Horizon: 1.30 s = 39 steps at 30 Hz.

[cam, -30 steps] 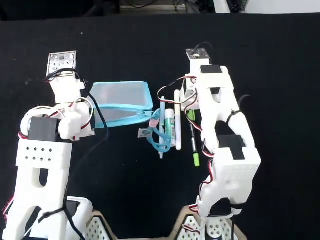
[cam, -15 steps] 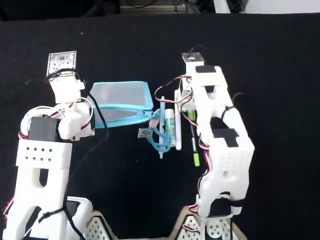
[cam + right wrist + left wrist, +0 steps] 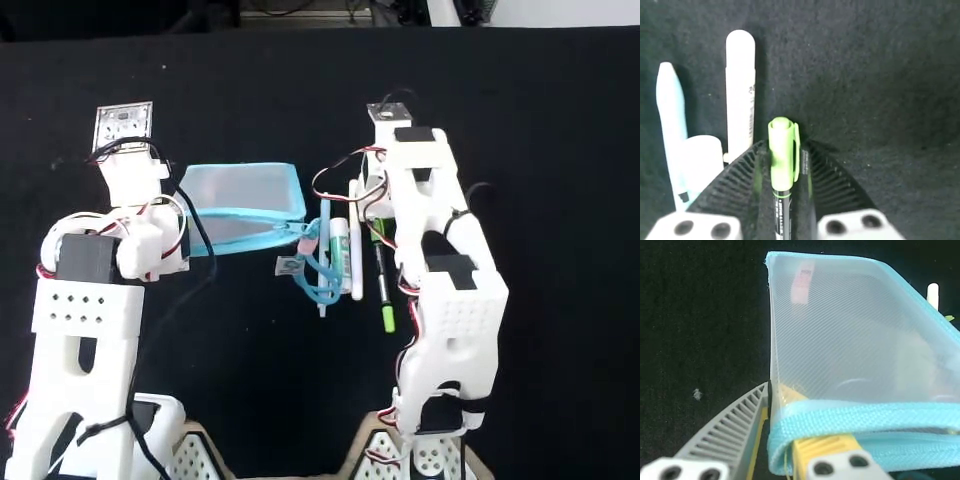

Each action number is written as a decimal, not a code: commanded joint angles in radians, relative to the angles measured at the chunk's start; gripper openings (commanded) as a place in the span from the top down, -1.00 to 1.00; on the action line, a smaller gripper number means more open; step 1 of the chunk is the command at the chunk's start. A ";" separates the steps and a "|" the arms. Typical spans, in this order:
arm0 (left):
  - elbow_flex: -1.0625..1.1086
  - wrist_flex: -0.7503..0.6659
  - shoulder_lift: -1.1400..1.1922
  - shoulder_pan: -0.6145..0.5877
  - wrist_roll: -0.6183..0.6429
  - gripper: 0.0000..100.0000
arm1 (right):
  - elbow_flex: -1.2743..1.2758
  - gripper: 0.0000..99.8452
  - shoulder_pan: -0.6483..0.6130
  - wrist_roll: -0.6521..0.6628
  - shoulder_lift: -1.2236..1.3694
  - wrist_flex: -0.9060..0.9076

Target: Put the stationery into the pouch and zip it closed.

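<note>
Between my right jaws sits the pen (image 3: 783, 150), its green cap pointing straight out past the tips. Its long axis runs the same way as my reach, from near to far across the surface (image 3: 550, 150). Those jaws are narrow, pressed to either side of the barrel, so I judge the grip made. From above, the pen (image 3: 383, 290) trails back under my right arm toward the near edge.

Just beside it on the left lie the white pen (image 3: 740, 85) and then the blue pen (image 3: 670, 115), both parallel to mine. Beyond them, farther left, is the pouch (image 3: 245, 205). Its teal zip edge gapes along the near side.

My left jaws are clamped on that pouch (image 3: 850, 340) at its corner, one inside the lip and one outside.

So the move turns on this: the mouth lies to the left across the other pens, and it runs crosswise to my pen. I expect to carry the pen over them, then feed it in cap first.
</note>
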 commanded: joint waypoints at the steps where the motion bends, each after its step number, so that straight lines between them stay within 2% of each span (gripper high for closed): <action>1: 0.005 -0.006 0.008 -0.013 0.002 0.94 | -0.048 0.98 0.000 0.002 -0.067 0.052; 4: 0.005 -0.006 0.008 -0.013 0.002 0.94 | 0.025 0.98 -0.005 0.002 -0.168 0.049; 12: 0.005 -0.006 0.008 -0.007 0.002 0.94 | 0.306 0.98 0.015 0.002 -0.524 -0.112; 22: 0.005 -0.008 0.008 -0.005 0.002 0.94 | 0.354 0.98 -0.009 0.002 -0.828 -0.110; 39: 0.005 -0.008 0.008 -0.013 0.002 0.94 | 0.348 0.98 -0.287 0.002 -1.178 -0.152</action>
